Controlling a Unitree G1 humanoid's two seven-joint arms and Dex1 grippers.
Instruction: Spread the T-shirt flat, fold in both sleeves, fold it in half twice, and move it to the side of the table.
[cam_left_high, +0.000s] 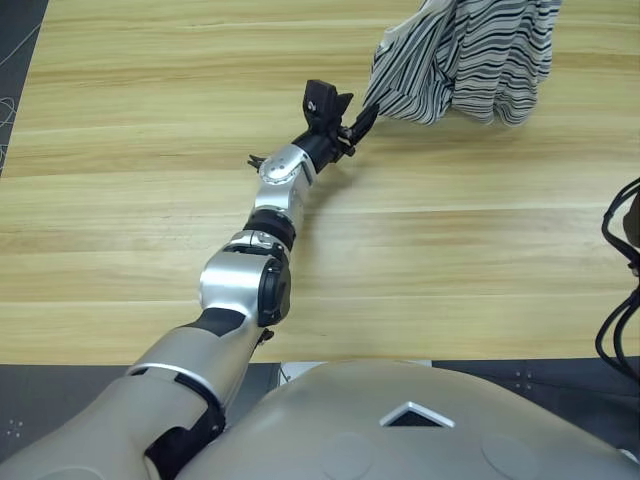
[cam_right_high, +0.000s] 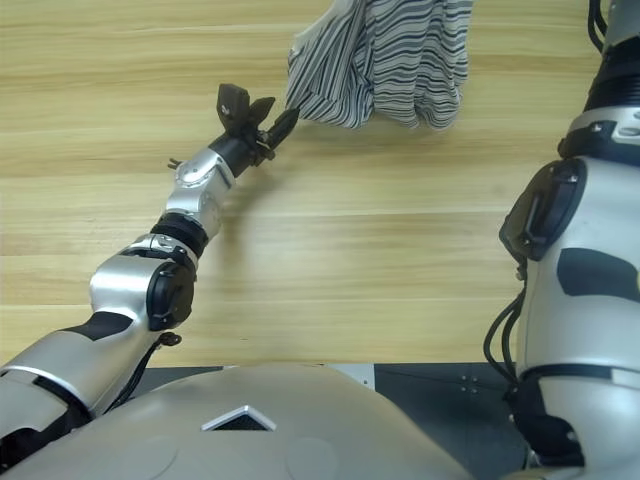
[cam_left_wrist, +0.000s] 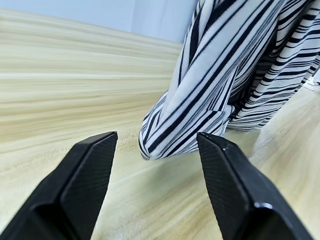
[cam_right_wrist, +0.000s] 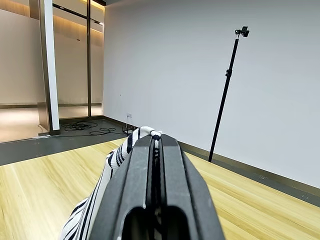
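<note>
**Wood worktop, striped T-shirt hanging bunched**

Head views: on the light wood worktop, the T-shirt hangs in a bunch. Its lower folds reach the surface just beyond the left pincer.

Left wrist view: jaws wide apart and holding nothing, with a striped fold just ahead between them.

Right wrist view: the right pincer is clamped tight on a pinch of shirt at its tip, and the cloth drops below it.

Likely handling: soft, light and limp, so it will sag and twist. Best to take a hem or shoulder corner at a single edge, not the bunch.
</note>
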